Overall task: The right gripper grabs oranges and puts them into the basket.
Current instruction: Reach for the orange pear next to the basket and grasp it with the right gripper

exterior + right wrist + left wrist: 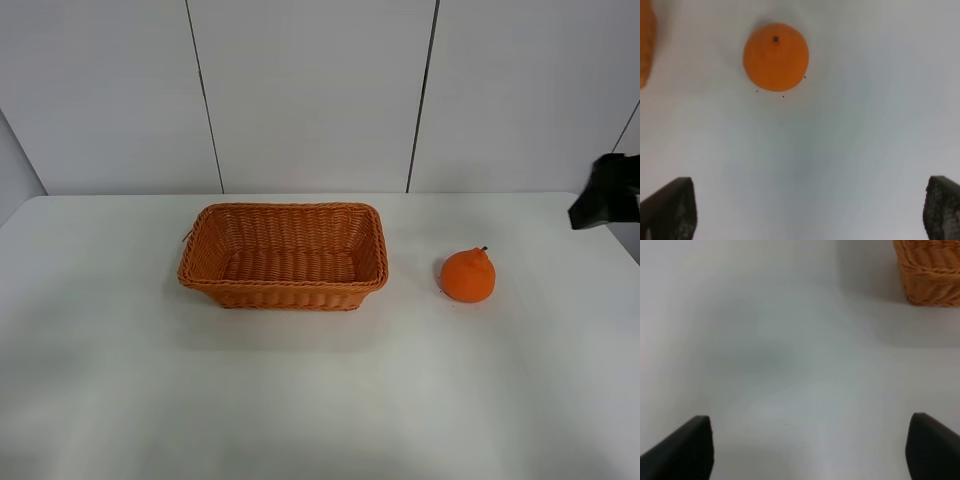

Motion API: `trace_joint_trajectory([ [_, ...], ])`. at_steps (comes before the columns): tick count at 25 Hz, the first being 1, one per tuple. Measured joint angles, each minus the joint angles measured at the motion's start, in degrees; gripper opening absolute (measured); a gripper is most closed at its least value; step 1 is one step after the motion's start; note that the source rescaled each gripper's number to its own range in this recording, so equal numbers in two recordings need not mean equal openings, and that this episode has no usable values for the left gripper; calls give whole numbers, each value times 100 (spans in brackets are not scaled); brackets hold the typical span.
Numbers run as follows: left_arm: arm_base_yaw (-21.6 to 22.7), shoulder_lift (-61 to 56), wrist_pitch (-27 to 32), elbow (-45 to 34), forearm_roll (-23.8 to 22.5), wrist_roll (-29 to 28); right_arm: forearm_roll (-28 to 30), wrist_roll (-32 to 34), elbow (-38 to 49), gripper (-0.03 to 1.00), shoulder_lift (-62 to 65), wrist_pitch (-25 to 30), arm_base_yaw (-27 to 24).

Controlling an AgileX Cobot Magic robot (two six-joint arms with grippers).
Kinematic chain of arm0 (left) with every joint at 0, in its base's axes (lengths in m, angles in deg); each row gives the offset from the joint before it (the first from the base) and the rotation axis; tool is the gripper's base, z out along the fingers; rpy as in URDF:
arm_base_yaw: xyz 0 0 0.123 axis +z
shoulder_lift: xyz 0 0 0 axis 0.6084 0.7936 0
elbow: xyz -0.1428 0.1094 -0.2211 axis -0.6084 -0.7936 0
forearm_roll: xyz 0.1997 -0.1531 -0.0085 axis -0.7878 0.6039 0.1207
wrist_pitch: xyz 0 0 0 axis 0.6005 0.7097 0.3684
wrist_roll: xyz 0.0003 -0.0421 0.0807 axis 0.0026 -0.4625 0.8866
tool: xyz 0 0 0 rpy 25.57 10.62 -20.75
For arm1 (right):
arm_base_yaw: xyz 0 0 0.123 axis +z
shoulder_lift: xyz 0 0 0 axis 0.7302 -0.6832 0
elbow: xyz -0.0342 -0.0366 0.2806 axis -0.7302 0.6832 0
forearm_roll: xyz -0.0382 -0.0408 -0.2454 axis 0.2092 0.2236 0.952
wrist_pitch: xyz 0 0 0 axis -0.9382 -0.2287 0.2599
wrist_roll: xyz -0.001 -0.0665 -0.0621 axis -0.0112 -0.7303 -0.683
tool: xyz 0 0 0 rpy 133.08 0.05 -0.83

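Note:
One orange (468,275) with a raised neck and dark stem sits on the white table, to the right of the wicker basket (283,256). The basket holds nothing. The right arm shows only as a black shape (605,192) at the right edge, above and behind the orange. In the right wrist view the right gripper (810,210) is open, its two fingertips (670,207) wide apart, with the orange (776,56) ahead of it and apart from it. The left gripper (810,447) is open over bare table, with a basket corner (932,270) ahead of it.
The white table (300,400) stands against a white panelled wall (310,90) at the back. An edge of the basket (645,45) shows in the right wrist view beside the orange.

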Motion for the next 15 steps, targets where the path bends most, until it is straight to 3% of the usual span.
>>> trace_joint_trajectory([
  [9,0,0,0,0,0,0,-9,-51,-2086,100,-3196,498,27],
  [15,0,0,0,0,0,0,-144,-191,-2851,100,-4186,646,416],
])
